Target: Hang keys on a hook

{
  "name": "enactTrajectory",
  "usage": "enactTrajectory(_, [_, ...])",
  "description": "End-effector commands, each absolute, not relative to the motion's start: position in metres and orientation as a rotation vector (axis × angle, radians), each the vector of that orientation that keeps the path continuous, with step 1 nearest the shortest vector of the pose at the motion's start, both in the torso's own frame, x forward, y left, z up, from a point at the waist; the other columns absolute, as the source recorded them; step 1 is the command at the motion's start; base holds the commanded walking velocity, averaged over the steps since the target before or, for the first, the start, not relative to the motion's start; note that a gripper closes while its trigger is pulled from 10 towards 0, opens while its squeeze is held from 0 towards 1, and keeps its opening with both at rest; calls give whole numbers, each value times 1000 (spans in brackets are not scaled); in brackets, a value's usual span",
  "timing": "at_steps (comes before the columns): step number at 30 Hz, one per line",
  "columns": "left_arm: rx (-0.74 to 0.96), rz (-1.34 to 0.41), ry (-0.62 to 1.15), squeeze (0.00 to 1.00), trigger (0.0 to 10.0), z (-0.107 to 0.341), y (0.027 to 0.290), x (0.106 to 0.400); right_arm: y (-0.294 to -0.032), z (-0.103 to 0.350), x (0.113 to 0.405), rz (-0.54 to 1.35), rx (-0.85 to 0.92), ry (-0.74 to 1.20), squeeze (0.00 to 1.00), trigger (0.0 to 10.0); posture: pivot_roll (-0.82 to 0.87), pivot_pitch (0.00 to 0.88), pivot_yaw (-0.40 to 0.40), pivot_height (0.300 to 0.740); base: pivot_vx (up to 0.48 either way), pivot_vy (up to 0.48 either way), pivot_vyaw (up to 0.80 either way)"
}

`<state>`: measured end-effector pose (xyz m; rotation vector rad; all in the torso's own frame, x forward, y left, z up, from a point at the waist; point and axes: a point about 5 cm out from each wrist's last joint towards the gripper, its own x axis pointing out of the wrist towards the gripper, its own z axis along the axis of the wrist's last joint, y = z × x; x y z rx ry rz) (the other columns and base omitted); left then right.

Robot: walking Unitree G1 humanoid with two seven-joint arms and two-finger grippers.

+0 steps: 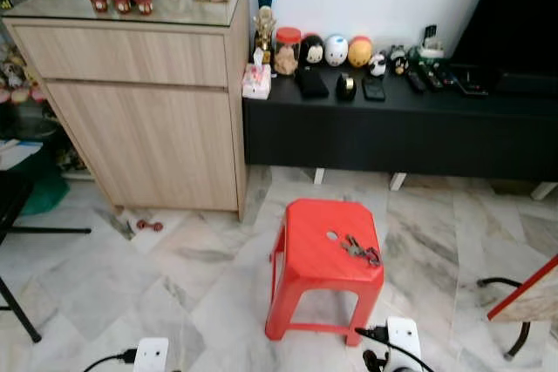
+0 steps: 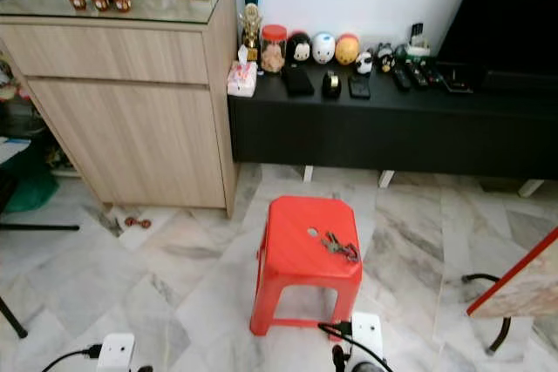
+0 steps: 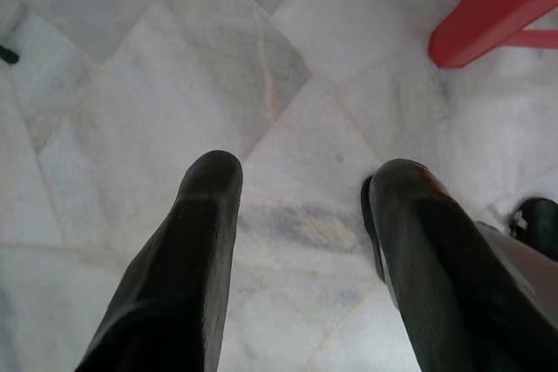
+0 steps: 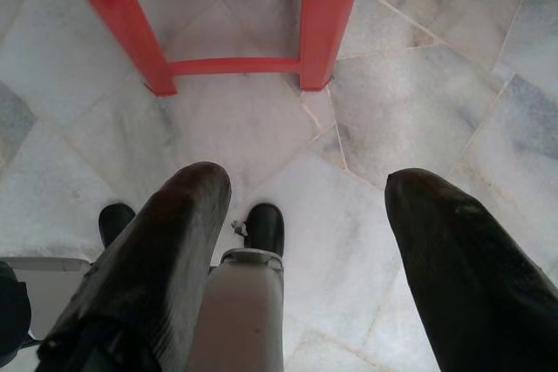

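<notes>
Nearest to you, both arms hang low over the grey-veined white marble floor (image 1: 192, 285). Your left gripper (image 3: 301, 189) points at bare tile with its jaws apart and nothing between them; a leg of the red plastic stool (image 1: 327, 254) sits off to one side of it. Your right gripper (image 4: 305, 189) is likewise spread and empty, aimed at the floor just short of the stool's legs.

Status: not started. The dark bunch of keys (image 1: 360, 250) lies loose on the stool's seat, toward its right edge, beside the small round hole in the seat, and neither gripper is near it.

Beyond the stool stand a light wooden cabinet with a glass top (image 1: 139, 84) and a low black TV bench (image 1: 392, 124) carrying jars, figurines and remotes. You have no hook identifiable in these views; it is either hidden or too small to tell.

Outstanding, in my judgement: approach, grasp the keys, locate the hook, hang them.
</notes>
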<state>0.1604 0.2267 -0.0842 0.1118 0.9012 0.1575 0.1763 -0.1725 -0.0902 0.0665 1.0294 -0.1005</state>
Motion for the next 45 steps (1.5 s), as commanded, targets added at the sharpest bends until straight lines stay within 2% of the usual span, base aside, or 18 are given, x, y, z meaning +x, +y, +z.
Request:
enactTrajectory(1, [112,141,890,0,10000,-84,223,163,-174,-89,179,-110,75,1013,0,10000,-14,0,-61,740,262,0,0])
enactTrajectory(14, [112,138,868,0,10000,-82,218,169,-174,-89,179,-107,74,1013,0,10000,-15,0,-61,740,261,0,0])
enactTrajectory(35, [107,136,871,0,10000,-83,218,167,-175,-89,178,-117,86,1012,0,10000,-17,0,-62,740,0,0,0])
enactTrajectory(45, [105,134,880,0,10000,-83,218,166,-174,-89,179,-104,84,1014,0,10000,-16,0,-62,740,0,0,-666])
